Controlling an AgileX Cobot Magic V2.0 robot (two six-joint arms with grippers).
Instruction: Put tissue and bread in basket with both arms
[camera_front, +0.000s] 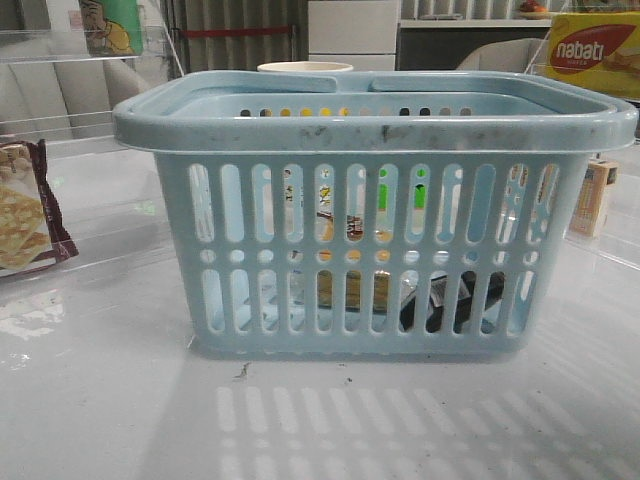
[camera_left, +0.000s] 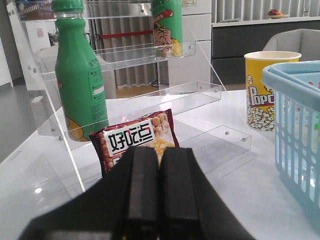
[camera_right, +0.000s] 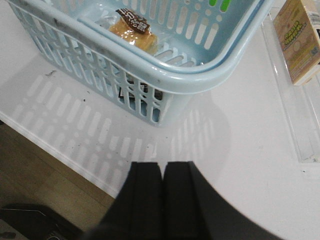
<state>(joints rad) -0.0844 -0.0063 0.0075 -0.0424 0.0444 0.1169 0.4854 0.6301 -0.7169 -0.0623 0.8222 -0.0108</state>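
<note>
The light-blue basket (camera_front: 375, 130) stands in the middle of the table; it also shows in the right wrist view (camera_right: 200, 82) and the left wrist view (camera_left: 295, 95). The bread (camera_right: 132, 32), golden-brown in a clear bag with a dark label, lies inside it and shows through the slots in the front view (camera_front: 352, 285). A black packet, the tissue (camera_front: 450, 300), lies on the basket floor to the right of the bread. My left gripper (camera_left: 159, 152) is shut and empty, left of the basket. My right gripper (camera_right: 162, 167) is shut and empty, over the table near the basket's front right corner.
A maroon-edged cracker packet (camera_left: 135, 137) leans on a clear acrylic shelf (camera_left: 150, 95) holding a green bottle (camera_left: 77, 75). A yellow popcorn cup (camera_left: 267, 85) stands behind the basket. A small carton (camera_right: 297, 40) lies on a clear shelf at the right. The table's front edge (camera_right: 55, 152) is near.
</note>
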